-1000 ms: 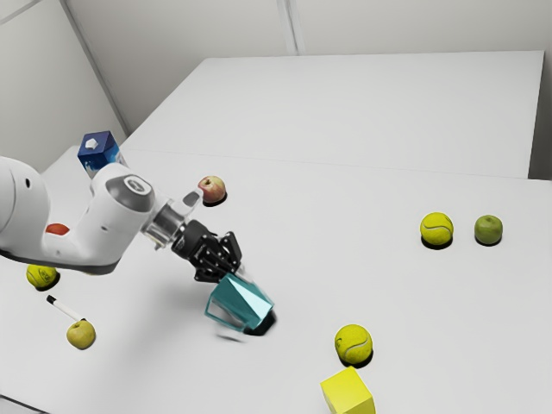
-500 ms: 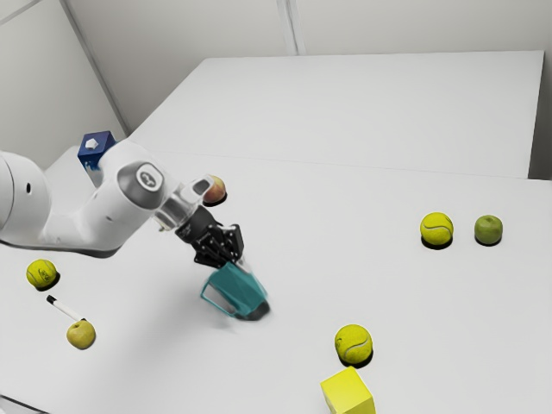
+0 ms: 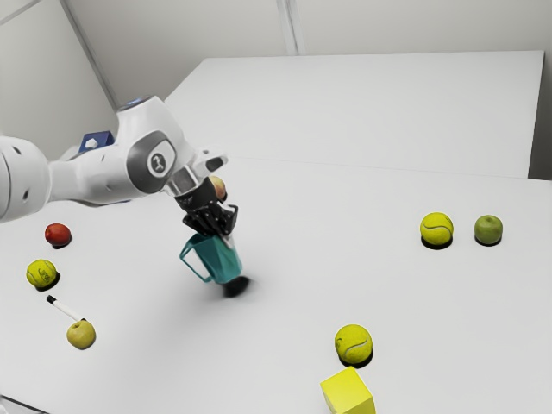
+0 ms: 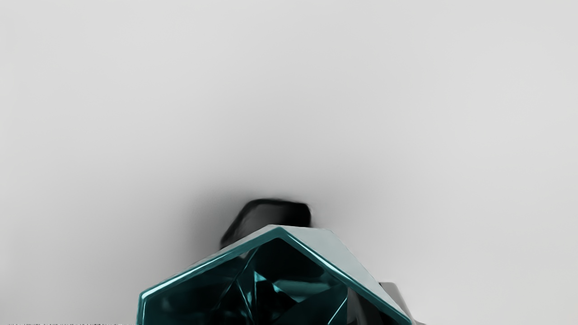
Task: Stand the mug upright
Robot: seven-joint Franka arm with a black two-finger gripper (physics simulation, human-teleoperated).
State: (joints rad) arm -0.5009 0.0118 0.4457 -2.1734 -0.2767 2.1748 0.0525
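The teal faceted mug [image 3: 221,260] leans under the tool [image 3: 224,235], its mouth up and its base turned down, over or on the table [image 3: 345,259]; whether the base touches, I cannot tell. The tool seems nearly closed, pinching the wall near the rim. Such a narrow hold, I think, could let the mug swing or slip. If it is released while so tilted, it may fall over, perhaps toward its handle [image 3: 194,270].

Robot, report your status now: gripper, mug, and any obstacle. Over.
Gripper shut on mug near its rim. Mug mouth up but tilted, contact with table unclear. Nearer tennis ball and yellow block stand apart from mug.
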